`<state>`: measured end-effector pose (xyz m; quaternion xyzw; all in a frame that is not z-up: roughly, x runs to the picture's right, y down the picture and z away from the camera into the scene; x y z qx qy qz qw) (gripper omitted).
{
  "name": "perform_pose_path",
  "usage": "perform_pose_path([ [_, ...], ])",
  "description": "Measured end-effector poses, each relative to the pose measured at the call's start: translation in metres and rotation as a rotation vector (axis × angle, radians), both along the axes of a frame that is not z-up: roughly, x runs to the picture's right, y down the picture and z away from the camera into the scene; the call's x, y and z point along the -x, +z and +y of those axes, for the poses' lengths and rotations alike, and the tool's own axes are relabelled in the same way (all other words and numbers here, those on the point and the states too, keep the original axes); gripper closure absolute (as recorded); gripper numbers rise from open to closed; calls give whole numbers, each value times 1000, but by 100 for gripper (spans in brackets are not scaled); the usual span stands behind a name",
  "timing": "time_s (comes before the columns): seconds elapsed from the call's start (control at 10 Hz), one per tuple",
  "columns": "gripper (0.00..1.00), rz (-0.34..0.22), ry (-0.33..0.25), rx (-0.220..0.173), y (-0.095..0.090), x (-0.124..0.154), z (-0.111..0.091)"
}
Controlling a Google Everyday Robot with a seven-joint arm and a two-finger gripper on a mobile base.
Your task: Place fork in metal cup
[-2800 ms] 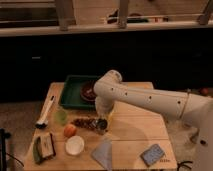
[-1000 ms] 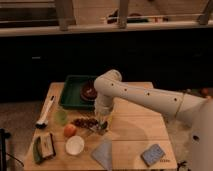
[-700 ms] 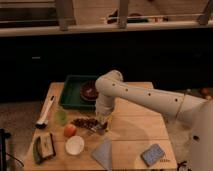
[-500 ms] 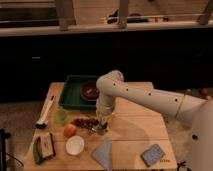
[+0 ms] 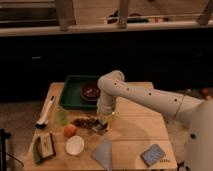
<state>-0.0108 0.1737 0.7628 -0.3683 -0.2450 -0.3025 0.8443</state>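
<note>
**Gripper low over the middle of the table**

Starting from the left edge, a white-handled brush (image 5: pixel 46 111) lies aslant on the wooden table (image 5: pixel 135 132), and below it, at the near-left corner, a green object (image 5: pixel 36 150) sits beside a brownish block (image 5: pixel 47 143). Just right of the brush stands a translucent green cup (image 5: pixel 61 116), with an orange (image 5: pixel 70 130) in front of it and a white round bowl (image 5: pixel 75 145) nearer still. Behind these, a dark green tray (image 5: pixel 71 95) holds a dark brown bowl (image 5: pixel 91 91). Right of the orange lies a dark, cluttered patch of small items (image 5: pixel 84 122). At its right end is a shiny grey shape (image 5: pixel 100 129); whether that is the fork or the metal cup cannot be told, and neither can be singled out. The gripper (image 5: pixel 103 120) hangs straight down just above that spot, at the end of the white arm (image 5: pixel 150 99) that reaches in from the right; whether it grasps anything or is released cannot be told. Toward the front lie a grey cloth (image 5: pixel 103 153) and, further right, a blue-grey sponge (image 5: pixel 153 154).
</note>
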Motion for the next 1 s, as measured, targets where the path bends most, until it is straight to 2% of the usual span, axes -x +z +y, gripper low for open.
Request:
perform_pose_path([
  [0.1, 20, -2, 1, 2, 0, 0, 0],
  [0.6, 20, -3, -5, 7, 0, 0, 1],
  [1.0, 20, 16, -8, -3, -4, -8, -11],
])
